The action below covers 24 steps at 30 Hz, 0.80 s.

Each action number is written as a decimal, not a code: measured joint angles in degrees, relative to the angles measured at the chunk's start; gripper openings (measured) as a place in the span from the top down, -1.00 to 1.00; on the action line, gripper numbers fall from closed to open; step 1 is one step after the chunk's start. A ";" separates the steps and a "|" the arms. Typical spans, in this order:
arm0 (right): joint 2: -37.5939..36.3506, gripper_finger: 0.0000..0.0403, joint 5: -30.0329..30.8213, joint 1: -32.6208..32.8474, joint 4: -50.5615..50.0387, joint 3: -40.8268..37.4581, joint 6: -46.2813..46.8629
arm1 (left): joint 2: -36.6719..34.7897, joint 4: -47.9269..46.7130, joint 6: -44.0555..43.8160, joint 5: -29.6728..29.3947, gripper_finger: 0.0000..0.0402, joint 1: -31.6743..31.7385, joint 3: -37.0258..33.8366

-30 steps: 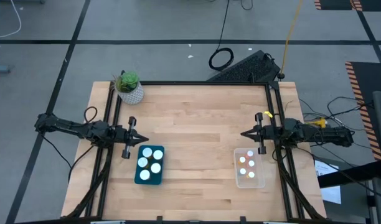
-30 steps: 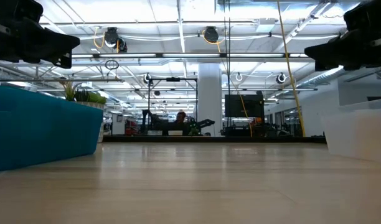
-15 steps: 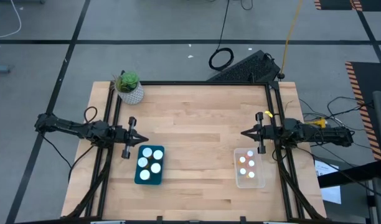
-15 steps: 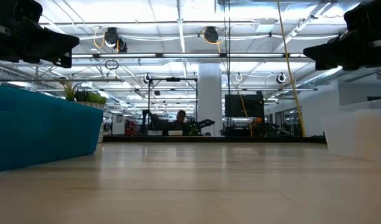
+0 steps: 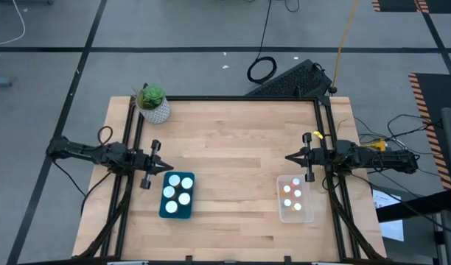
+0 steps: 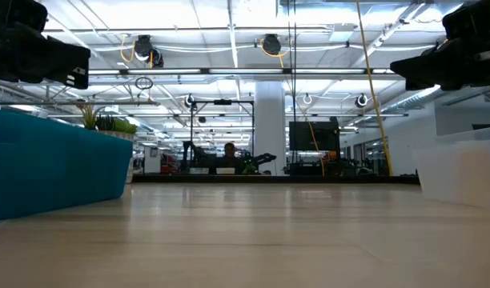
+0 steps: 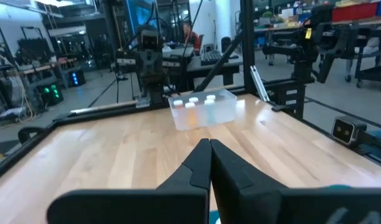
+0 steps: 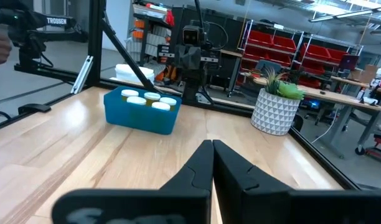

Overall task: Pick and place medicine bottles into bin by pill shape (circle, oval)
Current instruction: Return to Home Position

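Wooden worktop, bottles binned, both arms idle

High view: medicine bottles point(image 5: 178, 193) sit in the blue bin point(image 5: 163, 209) and clear bin point(image 5: 305, 214).

Wrist views: left end effector point(image 7: 210, 149) and right end effector point(image 8: 213, 148) are closed (empty), above the worktop point(image 5: 233, 147).

"TROSSEN" — on left arm point(image 8: 60, 21)

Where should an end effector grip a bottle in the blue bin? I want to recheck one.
Take a medicine bottle by its round white cap, coming straight down from above: the blue bin walls block the sides, and the bottles stand upright, close together, caps up. The left end effector, fingers shut, is nearest and would need to open.
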 joint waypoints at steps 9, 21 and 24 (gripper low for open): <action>0.01 1.00 0.01 0.00 0.02 0.00 0.00 | -4.33 -3.92 1.88 -0.21 0.98 2.93 0.00; 0.02 1.00 0.01 0.00 -0.03 0.00 0.00 | -4.13 -4.27 1.26 -0.45 0.98 5.77 0.04; 0.02 1.00 0.01 0.00 -0.04 0.00 0.00 | -4.11 -4.30 1.85 -0.61 0.93 5.78 0.04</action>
